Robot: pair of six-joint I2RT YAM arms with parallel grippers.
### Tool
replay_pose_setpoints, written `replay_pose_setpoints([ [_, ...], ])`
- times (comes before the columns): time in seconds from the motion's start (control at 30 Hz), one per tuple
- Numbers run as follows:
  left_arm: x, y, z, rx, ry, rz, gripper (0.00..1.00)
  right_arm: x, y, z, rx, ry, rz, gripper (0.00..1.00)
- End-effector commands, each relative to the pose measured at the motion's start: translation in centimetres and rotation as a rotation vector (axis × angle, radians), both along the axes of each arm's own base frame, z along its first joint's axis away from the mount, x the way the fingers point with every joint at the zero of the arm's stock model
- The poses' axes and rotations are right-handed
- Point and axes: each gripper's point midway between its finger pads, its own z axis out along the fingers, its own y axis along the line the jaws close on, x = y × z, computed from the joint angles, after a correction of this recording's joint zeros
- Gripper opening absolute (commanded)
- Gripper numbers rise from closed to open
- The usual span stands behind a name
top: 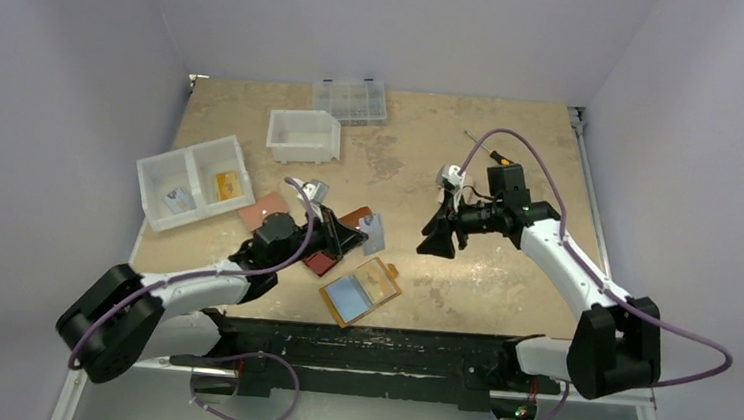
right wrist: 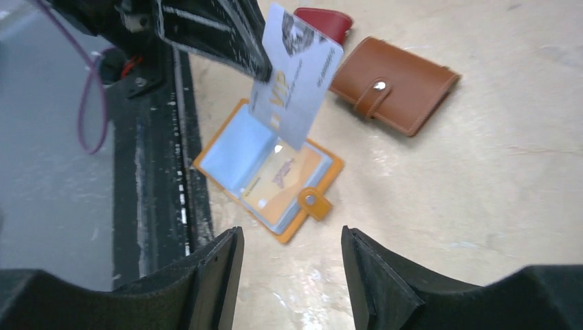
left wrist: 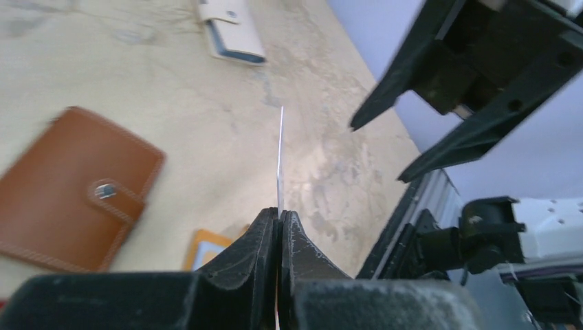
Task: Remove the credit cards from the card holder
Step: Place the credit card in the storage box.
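Holding whitish VIP card point(right wrist: 295, 75) clamped edge-on in my L gripper point(left wrist: 280, 216), lifted off table point(right wrist: 481, 172); R gripper point(right wrist: 292, 242) jaws apart, nothing btwn; holder point(right wrist: 313, 203) lies open below card, orange card point(right wrist: 282, 175) in pocket; brown wallet point(right wrist: 395, 82) nearby.

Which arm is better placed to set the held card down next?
Left: the left tool is shut on the whitish card, raised near the open card holder. The right tool is open and empty.
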Motion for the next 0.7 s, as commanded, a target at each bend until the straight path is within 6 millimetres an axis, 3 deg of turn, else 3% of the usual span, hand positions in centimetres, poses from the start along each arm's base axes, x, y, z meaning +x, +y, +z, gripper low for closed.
replay_pose_setpoints([
  [0.0, 2.0, 5.1, -1.5, 0.23, 0.036, 0.154, 0.0, 2.1, -1.2, 1.3, -0.076, -0.19, -0.088, 0.62],
  [0.23, 4.8, 12.3, 0.1, 0.443, 0.044, 0.327, 0.0, 4.5, -4.2, 0.8, -0.226, -0.364, -0.24, 0.62],
  [0.4, 6.5, 14.8, 1.8, 0.465, 0.043, 0.402, 0.0, 5.8, -6.1, 0.6, -0.316, -0.463, -0.314, 0.62],
  [0.67, 8.6, 20.1, 5.7, 0.437, 0.028, 0.554, 0.0, 6.2, -7.2, -0.1, -0.377, -0.496, -0.335, 0.62],
])
